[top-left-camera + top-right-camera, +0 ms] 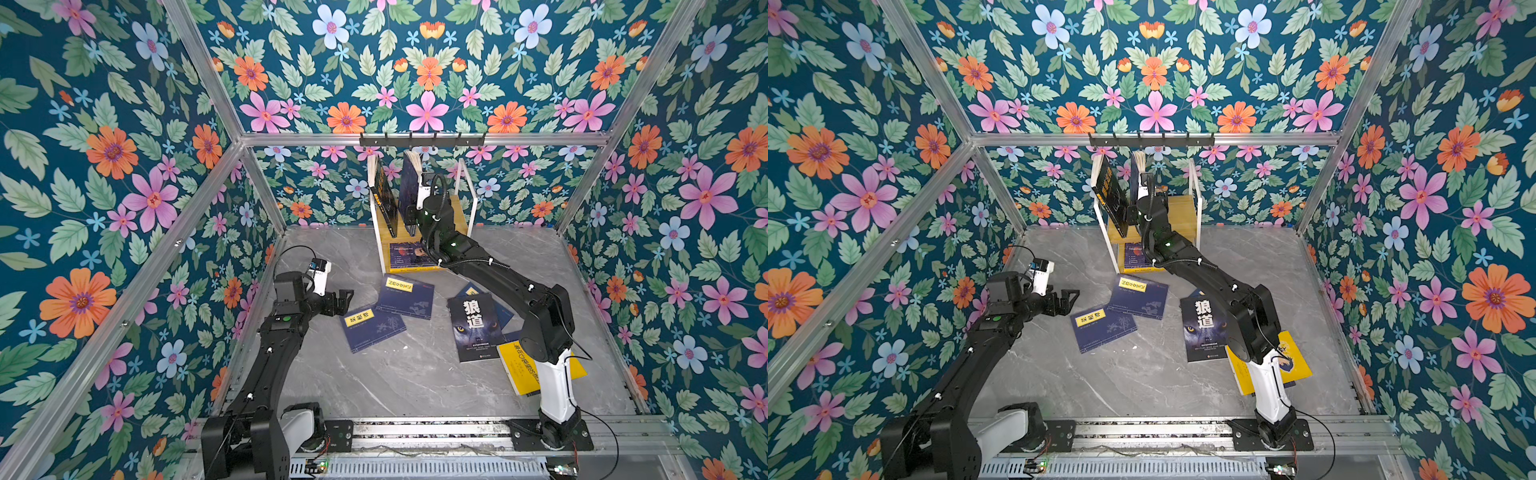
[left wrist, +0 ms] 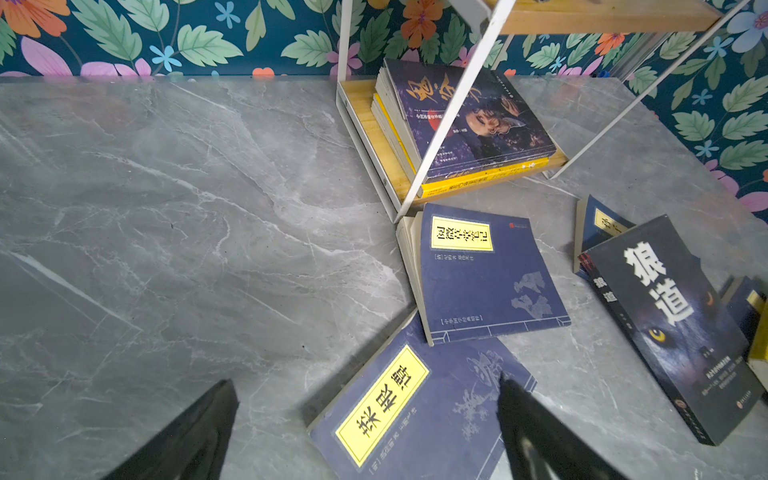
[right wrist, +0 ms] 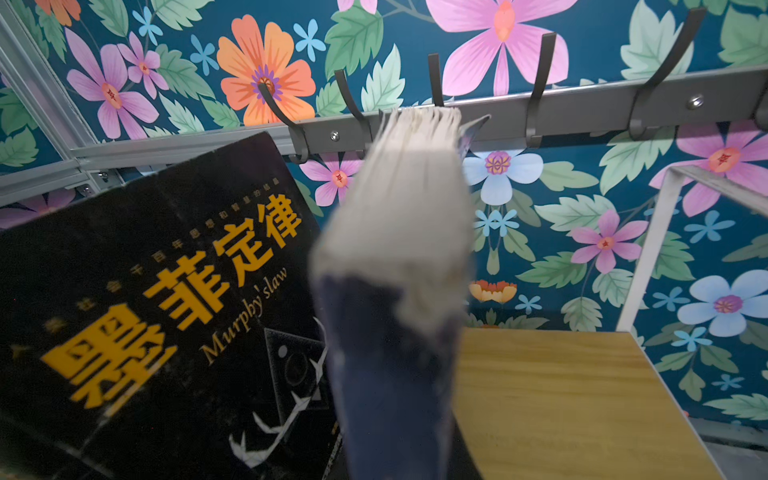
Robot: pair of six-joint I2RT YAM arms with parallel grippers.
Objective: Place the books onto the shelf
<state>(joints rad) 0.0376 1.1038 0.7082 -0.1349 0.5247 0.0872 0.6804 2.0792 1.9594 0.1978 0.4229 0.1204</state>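
The shelf (image 1: 462,210) stands at the back wall. On its top board a black book with orange title (image 3: 158,316) leans against the left frame. Beside it my right gripper (image 1: 412,219) is shut on a navy book (image 3: 395,257), held upright with its page edges up. A stack of books (image 2: 469,124) lies on the lower board. On the floor lie two navy books with yellow labels (image 1: 376,326) (image 1: 405,296), a black wolf-eyes book (image 1: 478,328) and a yellow book (image 1: 519,368). My left gripper (image 2: 365,386) hovers open above the nearer navy book (image 2: 419,415).
A black hook rail (image 1: 422,141) runs along the back wall just above the shelf. Another navy book (image 2: 598,224) pokes out from under the wolf-eyes book. The grey marble floor (image 1: 374,386) is ringed by flowered walls and an aluminium frame.
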